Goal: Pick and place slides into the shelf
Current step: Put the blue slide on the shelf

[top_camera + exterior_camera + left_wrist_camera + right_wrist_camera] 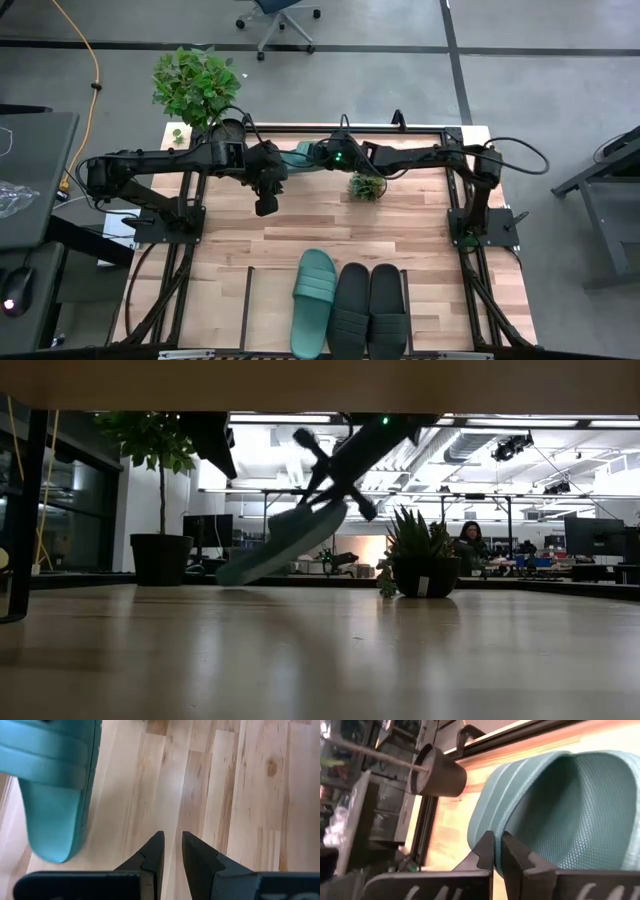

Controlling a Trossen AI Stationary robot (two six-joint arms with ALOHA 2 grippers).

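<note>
Right tool [497,851] pinches teal slide [560,810] (airborne, low view).

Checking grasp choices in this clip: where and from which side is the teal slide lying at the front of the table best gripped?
Grip the teal slide across its wide strap, coming straight down from above. It lies flat, sole down, so the raised strap is probably the only part the fingers can close around. Its right edge sits close against a black slide, so side access looks poor. The left gripper is empty and nearly closed; the right gripper holds the other teal slide.

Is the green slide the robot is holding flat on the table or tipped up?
Tipped up. The teal slide hangs slanted above the table, pinched in the right gripper.
</note>
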